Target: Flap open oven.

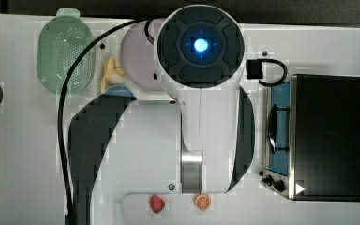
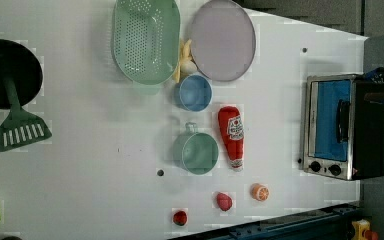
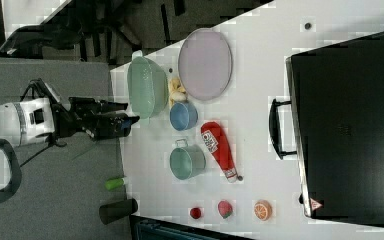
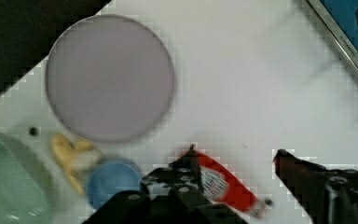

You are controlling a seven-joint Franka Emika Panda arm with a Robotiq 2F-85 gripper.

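Note:
The oven (image 1: 328,136) stands at the top view's right, black on top, with a silver frame. Its blue glass door (image 2: 332,117) is shut, the dark bar handle (image 2: 341,121) lying across it, and small black knobs (image 2: 325,168) sit beside the glass. In the right view the oven (image 3: 350,125) shows its handle (image 3: 276,129) sticking out from the front. My gripper (image 4: 236,150) is open with nothing between its fingers (image 4: 191,163). It hangs high over a red ketchup bottle (image 4: 223,184), well apart from the oven corner (image 4: 349,32). My arm (image 1: 201,93) covers the table's middle.
On the table lie a lilac plate (image 2: 222,40), green colander (image 2: 145,40), banana (image 2: 186,62), blue bowl (image 2: 194,93), green cup (image 2: 196,152), ketchup bottle (image 2: 231,135), and toy fruits (image 2: 259,192). A green spatula (image 2: 20,127) and black stand sit at the left view's left.

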